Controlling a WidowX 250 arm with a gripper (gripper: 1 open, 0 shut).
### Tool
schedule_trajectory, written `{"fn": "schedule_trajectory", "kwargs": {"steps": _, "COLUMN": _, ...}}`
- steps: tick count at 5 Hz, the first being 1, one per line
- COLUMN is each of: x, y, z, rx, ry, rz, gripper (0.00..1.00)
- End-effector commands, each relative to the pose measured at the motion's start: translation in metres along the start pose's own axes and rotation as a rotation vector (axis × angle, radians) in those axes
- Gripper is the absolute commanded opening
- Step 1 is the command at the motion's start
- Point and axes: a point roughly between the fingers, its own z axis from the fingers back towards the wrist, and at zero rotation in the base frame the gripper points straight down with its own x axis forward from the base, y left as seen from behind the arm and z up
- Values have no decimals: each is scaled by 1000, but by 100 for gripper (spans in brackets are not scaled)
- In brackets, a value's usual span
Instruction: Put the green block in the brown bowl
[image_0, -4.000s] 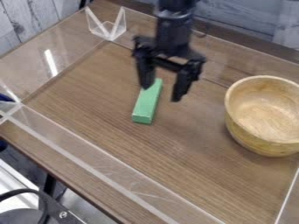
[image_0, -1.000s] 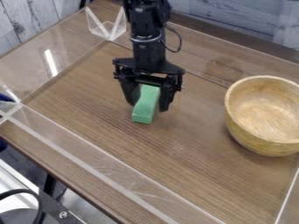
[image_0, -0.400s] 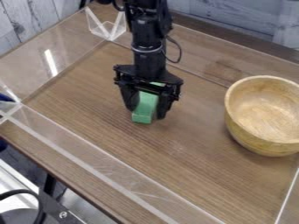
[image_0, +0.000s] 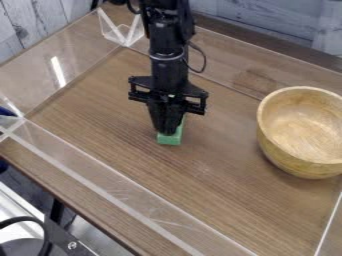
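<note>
Near the middle of the frame the black pincer (image_0: 168, 122) points straight down, its fingers drawn tight together on the green block (image_0: 170, 136), whose lower end shows beneath them on the wooden counter (image_0: 107, 110). The brown bowl (image_0: 303, 130) sits well apart at the right edge, upright.

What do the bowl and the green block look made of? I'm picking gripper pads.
Brown bowl: likely wood, matte light-brown, with visible grain and thick walls. Green block: uniform bright green with no grain showing, perhaps painted wood, foam or plastic; the picture leaves that open.
</note>
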Motion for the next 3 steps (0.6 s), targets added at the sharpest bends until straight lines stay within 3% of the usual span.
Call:
{"fn": "schedule_trajectory", "kwargs": {"steps": 1, "x": 10, "y": -10, "z": 33, "rx": 1, "ry": -90, "rz": -10, "gripper": 0}}
{"fn": "schedule_trajectory", "kwargs": {"steps": 2, "x": 24, "y": -42, "z": 52, "rx": -5, "ry": -119, "rz": -55, "gripper": 0}}
{"fn": "schedule_trajectory", "kwargs": {"steps": 3, "x": 46, "y": -79, "z": 58, "rx": -52, "ry": -143, "rz": -48, "gripper": 0}}
